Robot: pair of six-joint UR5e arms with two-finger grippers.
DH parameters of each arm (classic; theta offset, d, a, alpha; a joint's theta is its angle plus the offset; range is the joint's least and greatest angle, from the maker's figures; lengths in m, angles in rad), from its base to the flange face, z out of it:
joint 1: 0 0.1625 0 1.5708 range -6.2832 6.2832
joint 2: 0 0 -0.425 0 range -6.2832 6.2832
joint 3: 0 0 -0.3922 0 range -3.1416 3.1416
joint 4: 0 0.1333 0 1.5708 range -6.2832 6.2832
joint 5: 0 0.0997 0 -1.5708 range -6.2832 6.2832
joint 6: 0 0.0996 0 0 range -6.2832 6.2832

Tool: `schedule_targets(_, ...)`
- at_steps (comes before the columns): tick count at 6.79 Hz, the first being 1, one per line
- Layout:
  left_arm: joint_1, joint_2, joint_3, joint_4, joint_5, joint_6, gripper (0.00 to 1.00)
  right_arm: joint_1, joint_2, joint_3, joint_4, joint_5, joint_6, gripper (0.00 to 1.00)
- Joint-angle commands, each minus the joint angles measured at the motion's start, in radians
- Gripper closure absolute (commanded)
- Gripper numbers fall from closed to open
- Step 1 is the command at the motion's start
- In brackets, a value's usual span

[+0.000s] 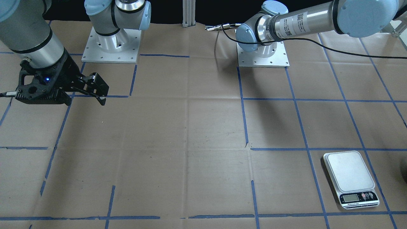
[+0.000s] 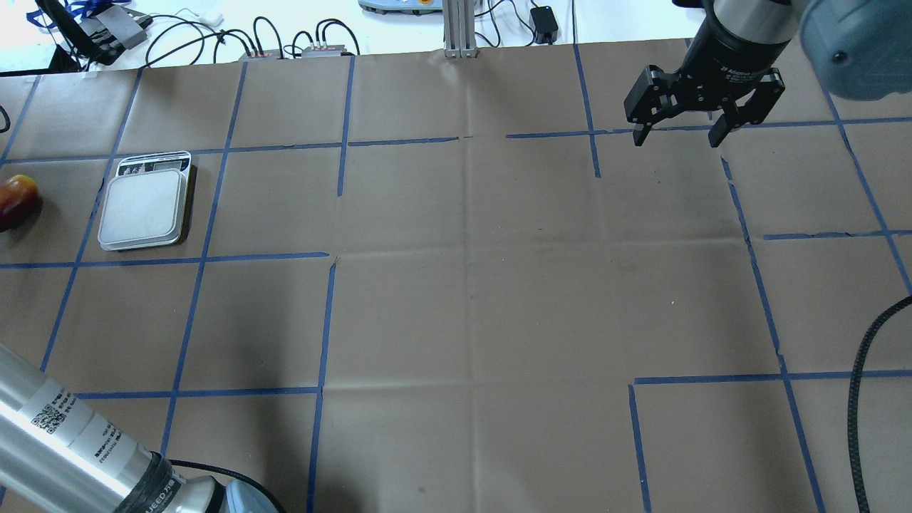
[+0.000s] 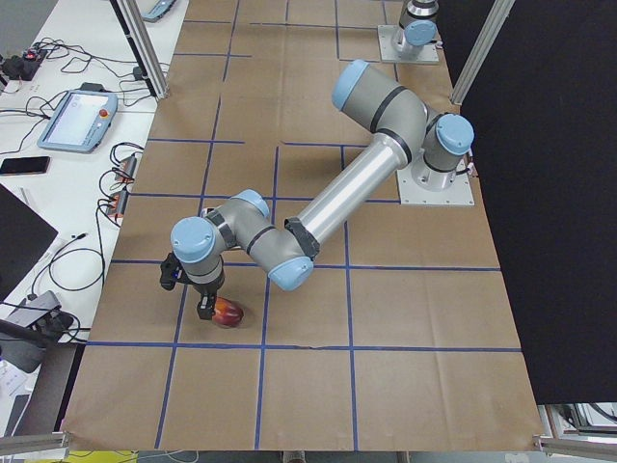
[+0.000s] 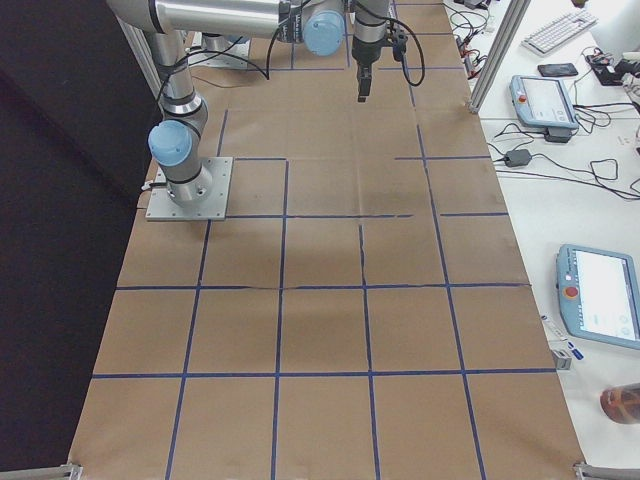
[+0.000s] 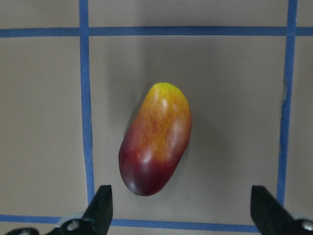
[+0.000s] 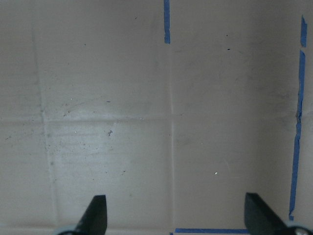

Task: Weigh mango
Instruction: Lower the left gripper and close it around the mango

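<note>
**Left hand spread over the mango, scale apart**

The left hand (image 5: 183, 218) is spread wide and pinches nothing. It points down at the worktop (image 5: 234, 122). In its wrist view the two fingers (image 5: 101, 208) show at the lower edge. The mango (image 5: 155, 139) lies just ahead of them, within their span but nearer the finger on the view's left. The fruit's dark red end points back toward the hand and its yellow tip points away. It rests flat on the brown paper inside a square of blue tape (image 5: 84, 98) and touches none of the lines. In the wrist view neither finger touches it. In the exterior left view the hand hangs close over one end of the fruit, and contact cannot be judged there.

Out past the mango, toward the right hand's side, the scale (image 2: 142, 206) sits near the fruit but apart from it, with a tape line between them. Its display end faces away from the robot.

The right hand (image 2: 677, 134) is spread as well and holds nothing. It hangs above the worktop, well apart from the mango and the scale, with only paper and tape below it.
</note>
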Motion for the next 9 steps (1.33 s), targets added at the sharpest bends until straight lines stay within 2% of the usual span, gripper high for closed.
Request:
schedule_targets(1,-0.014,-0.085,0.046,-0.001,-0.013,0.015,0.00,0.000,0.000,0.000,0.000,0.002,0.000,0.00)
schedule_targets(3,-0.055,-0.098,0.031,0.011,-0.005,0.024,0.00,0.000,0.000,0.000,0.000,0.000,0.000,0.00)
schedule_targets(6,-0.038,-0.118,0.029,0.014,0.005,0.047,0.00,0.000,0.000,0.000,0.000,0.000,0.000,0.00)
schedule_targets(8,-0.014,-0.118,0.031,0.014,0.065,0.067,0.00,0.000,0.000,0.000,0.000,0.000,0.000,0.00)
schedule_targets(9,-0.008,-0.121,0.031,0.014,0.065,0.082,0.00,0.000,0.000,0.000,0.000,0.000,0.000,0.00)
